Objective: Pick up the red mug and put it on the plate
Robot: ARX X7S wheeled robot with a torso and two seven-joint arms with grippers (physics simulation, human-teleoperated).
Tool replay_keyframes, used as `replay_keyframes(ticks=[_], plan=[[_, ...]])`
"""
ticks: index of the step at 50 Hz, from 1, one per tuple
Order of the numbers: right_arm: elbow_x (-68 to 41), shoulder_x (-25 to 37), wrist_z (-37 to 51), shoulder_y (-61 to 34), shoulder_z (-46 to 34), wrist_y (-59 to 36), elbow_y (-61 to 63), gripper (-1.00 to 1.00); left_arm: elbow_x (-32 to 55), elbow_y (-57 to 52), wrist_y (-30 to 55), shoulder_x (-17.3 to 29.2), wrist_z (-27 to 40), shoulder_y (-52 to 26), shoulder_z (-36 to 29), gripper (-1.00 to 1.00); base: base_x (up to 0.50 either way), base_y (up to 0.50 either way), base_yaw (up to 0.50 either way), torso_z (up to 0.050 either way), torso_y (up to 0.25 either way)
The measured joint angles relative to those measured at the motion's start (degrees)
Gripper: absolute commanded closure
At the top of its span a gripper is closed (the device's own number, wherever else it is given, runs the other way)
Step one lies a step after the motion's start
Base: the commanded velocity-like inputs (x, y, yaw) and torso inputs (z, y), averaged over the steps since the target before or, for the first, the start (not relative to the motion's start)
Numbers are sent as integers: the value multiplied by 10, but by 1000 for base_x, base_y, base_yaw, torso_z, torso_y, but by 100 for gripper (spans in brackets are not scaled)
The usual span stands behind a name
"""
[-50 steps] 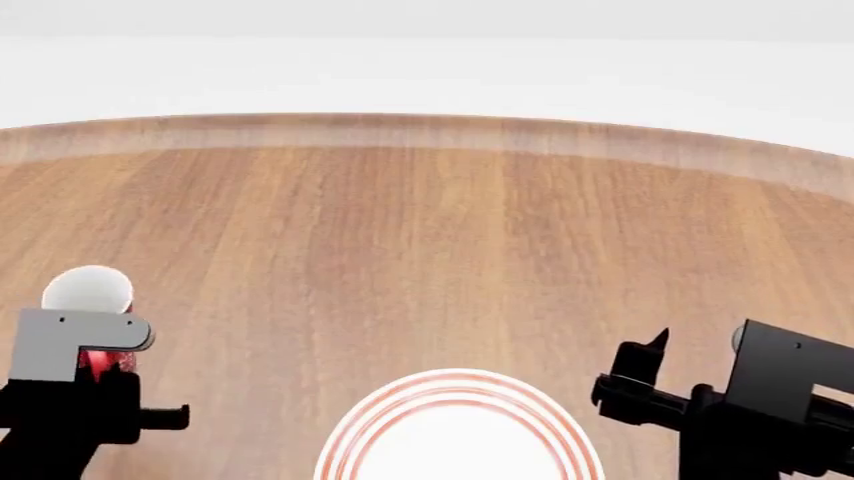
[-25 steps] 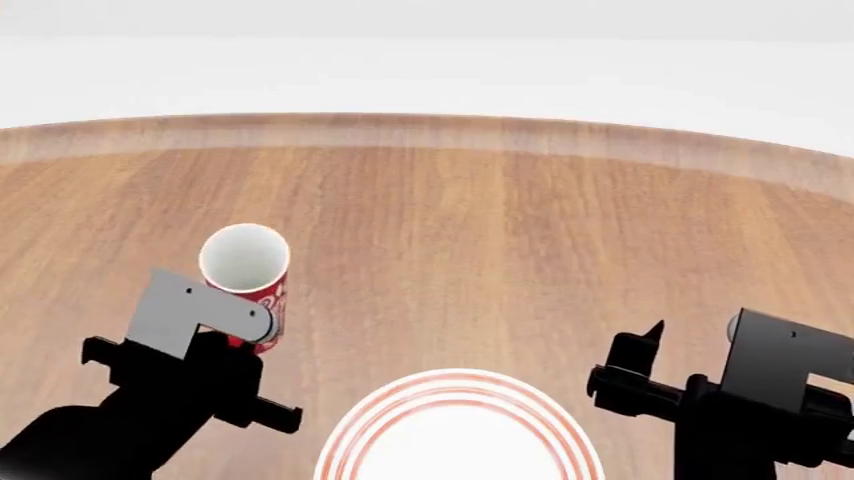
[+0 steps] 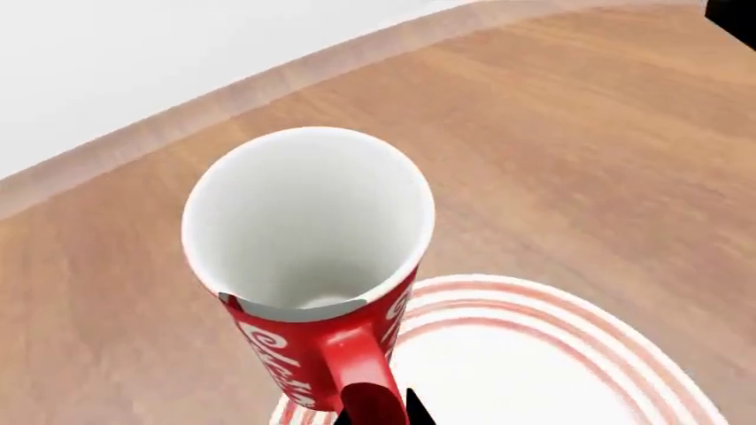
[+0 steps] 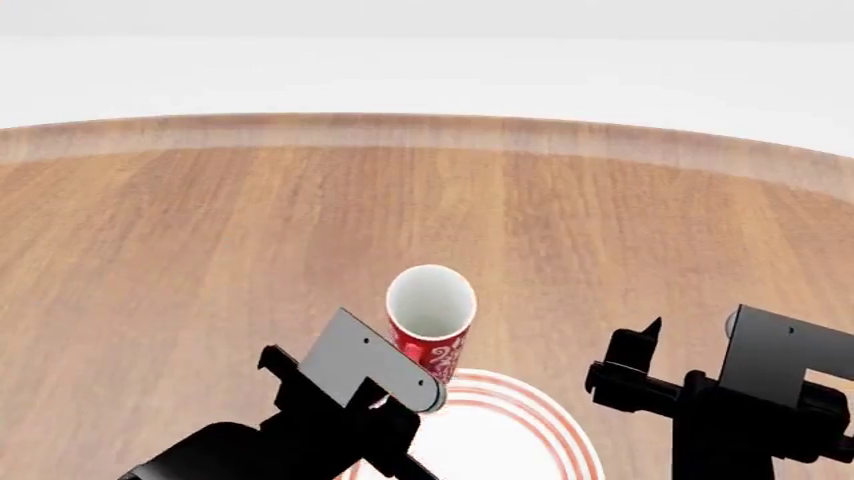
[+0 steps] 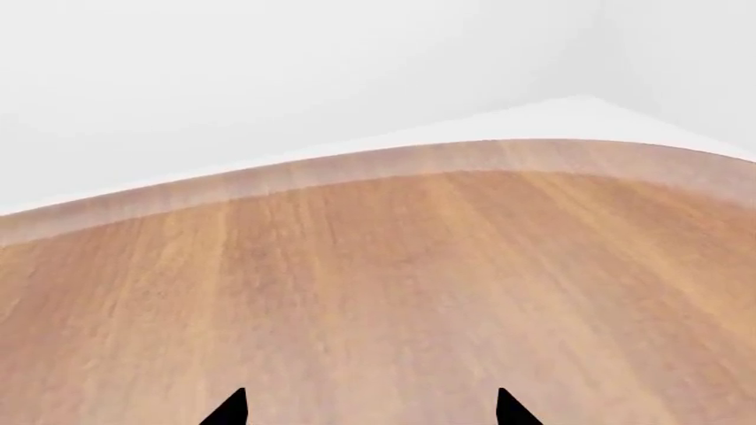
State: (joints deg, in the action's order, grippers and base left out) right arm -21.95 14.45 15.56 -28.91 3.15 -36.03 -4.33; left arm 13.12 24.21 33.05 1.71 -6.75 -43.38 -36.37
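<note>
The red mug (image 4: 431, 318), red with white swirls and white inside, hangs upright in the air over the far edge of the plate (image 4: 534, 425), a white plate with red rings at the near table edge. My left gripper (image 4: 407, 385) is shut on the mug's red handle (image 3: 360, 372). In the left wrist view the mug (image 3: 310, 257) fills the middle and the plate (image 3: 532, 354) lies below and beside it. My right gripper (image 4: 625, 375) is open and empty, to the right of the plate; its fingertips (image 5: 230, 409) show wide apart over bare wood.
The round wooden table (image 4: 561, 220) stretches behind the plate to its far rim (image 4: 427, 130). A white floor or wall lies beyond. No other objects show.
My left gripper has carried the red mug from the left side of the table rightward and nearer, to above the plate's far edge. The right arm has barely moved.
</note>
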Motion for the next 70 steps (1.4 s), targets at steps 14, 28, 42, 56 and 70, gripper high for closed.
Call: replay_keyframes(ticks=[14, 28, 42, 56, 70], plan=[[-6, 3, -1, 4, 2, 4, 0, -100, 156, 96, -116, -4, 34, -41, -195, 100, 0, 0, 0, 0, 0], [-9, 5, -2, 6, 1, 11, -4, -100, 354, 179, -234, -5, 82, -101, -419, 100, 0, 0, 0, 0, 1], [-10, 5, -3, 8, 0, 21, -13, -100, 430, 213, -274, -5, 94, -117, -509, 100, 0, 0, 0, 0, 0], [-12, 6, -5, 11, -1, 31, -23, -100, 449, 228, -278, -5, 100, -123, -530, 100, 0, 0, 0, 0, 1], [-11, 6, -8, 10, -5, 43, -38, -100, 458, 248, -276, -5, 97, -122, -535, 100, 0, 0, 0, 0, 0]])
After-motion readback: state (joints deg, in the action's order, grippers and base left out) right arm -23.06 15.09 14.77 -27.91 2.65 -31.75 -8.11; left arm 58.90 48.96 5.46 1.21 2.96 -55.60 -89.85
